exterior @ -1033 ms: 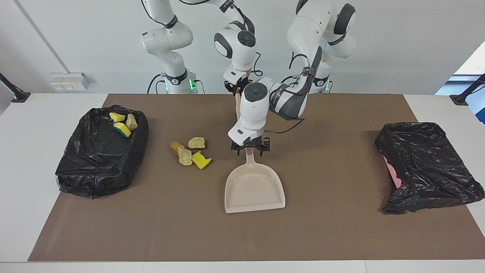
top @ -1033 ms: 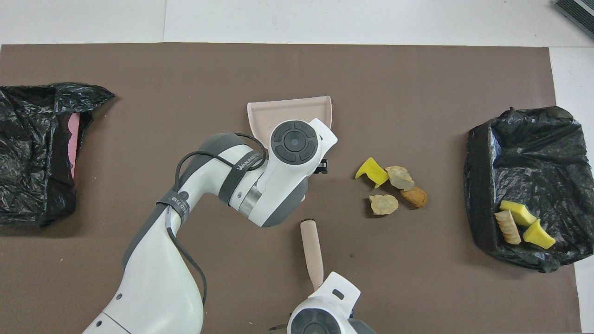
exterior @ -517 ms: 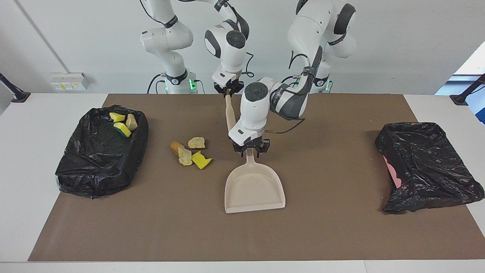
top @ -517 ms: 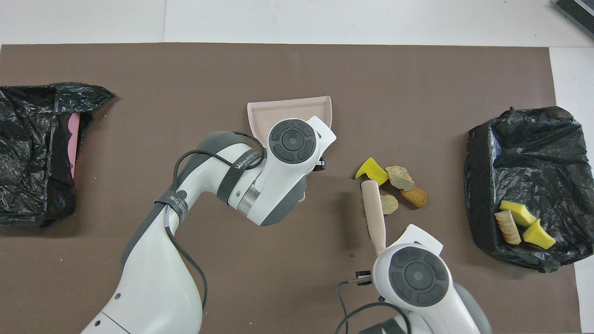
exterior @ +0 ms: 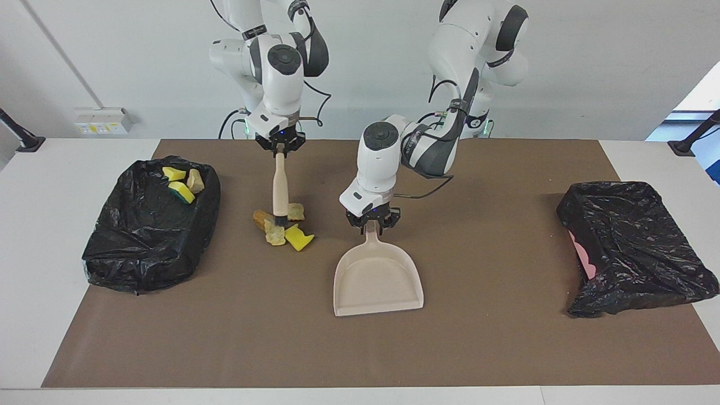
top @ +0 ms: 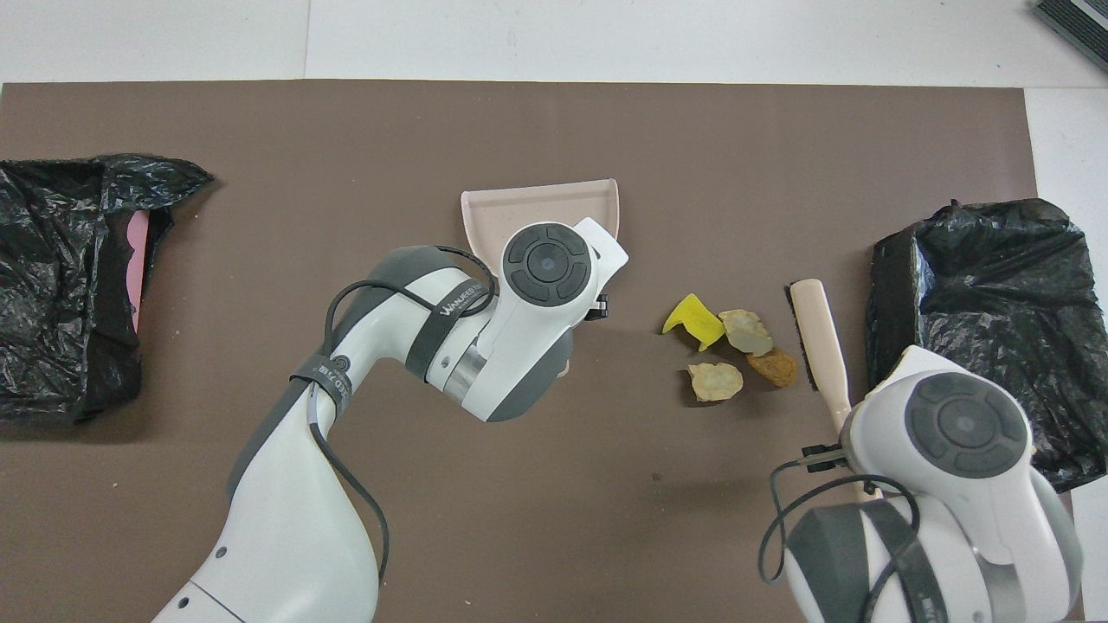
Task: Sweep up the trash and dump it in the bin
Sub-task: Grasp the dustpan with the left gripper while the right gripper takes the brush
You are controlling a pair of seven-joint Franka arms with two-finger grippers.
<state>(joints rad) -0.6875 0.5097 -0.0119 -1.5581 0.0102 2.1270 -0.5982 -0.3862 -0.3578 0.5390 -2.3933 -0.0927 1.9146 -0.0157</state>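
Facing view: your left pincer (exterior: 373, 223) is closing around the dustpan (exterior: 377, 278) handle, to steady it on the bench (exterior: 506, 349). Your right pincer (exterior: 279, 144) grips the brush (exterior: 279, 188), raised beside the trash (exterior: 281, 226).

Overhead view: the trash (top: 731, 342) lies between brush (top: 818, 333) and dustpan (top: 541, 201), ready for sweeping panward.

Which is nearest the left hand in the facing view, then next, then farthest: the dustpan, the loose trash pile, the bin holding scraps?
1. Dustpan: its handle is at the left hand.
2. Loose trash pile: beside the dustpan, toward the right arm's end.
3. Bin holding scraps: at the right arm's end.
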